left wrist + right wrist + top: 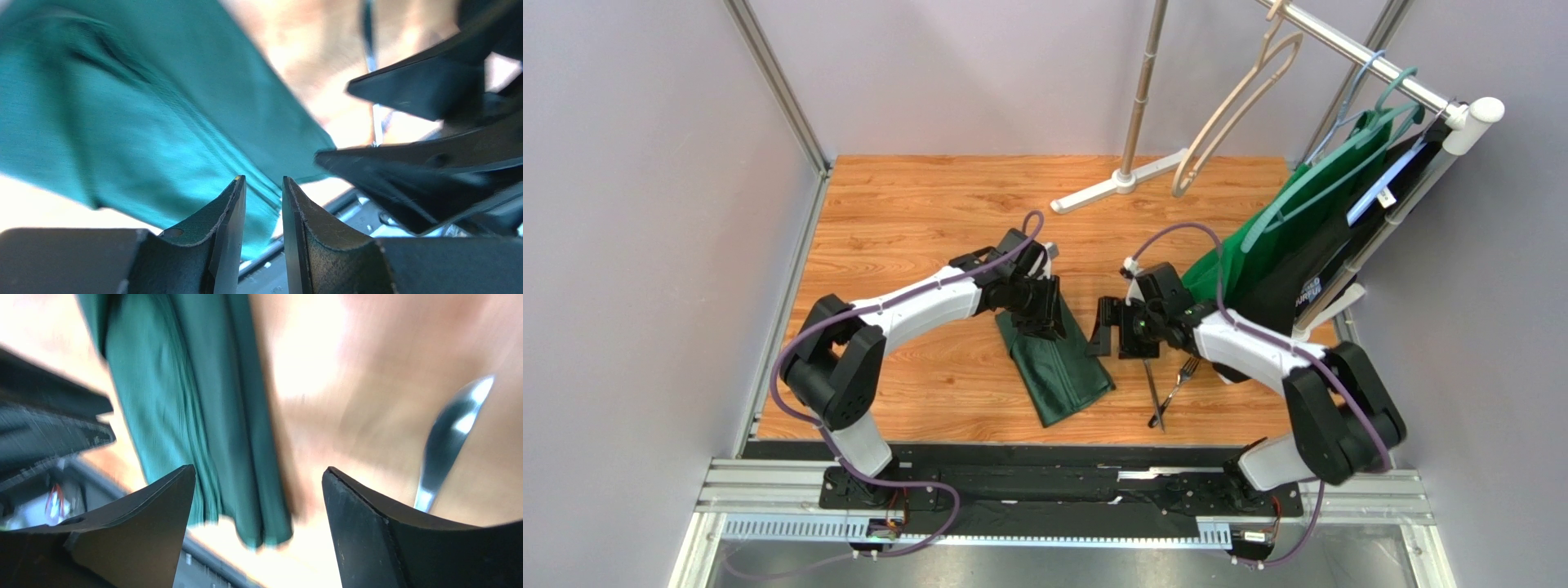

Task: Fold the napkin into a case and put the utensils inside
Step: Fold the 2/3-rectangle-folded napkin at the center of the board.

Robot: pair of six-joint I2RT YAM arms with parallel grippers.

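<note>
Napkin (1059, 371): it lies on the wooden table (916, 208), folded into a narrow dark green strip. I take it for the case, though I cannot make out the pocket mouth.
Napkin axis: it runs on a slant, its far end tipped to the left and its wider near end swung to the right, toward the arm bases.
Left gripper (262, 184): it sits over the napkin's far end. The fingers are parted by a narrow slit and I see no cloth pinched between them.
Right gripper (258, 470): it is just beside the napkin's right edge, level with the far half. The jaws are spread wide with nothing between them.
Utensils (1158, 410): both lie to the right of the napkin and clear of it, with bare wood between.
Fork (1185, 370): its tines point away from the bases and slightly away from the napkin, and its handle runs back toward the near edge.
Spoon (454, 432): this is the piece closer to the napkin, lying roughly along the napkin's length. The two handles meet at their near ends.
Nearer arm: the right one, since the utensils lie on its side of the napkin and just nearward of its open jaws.
Next move, my judgement: I would take the right gripper to the napkin's right edge, and bring the left one to the napkin beside it.
</note>
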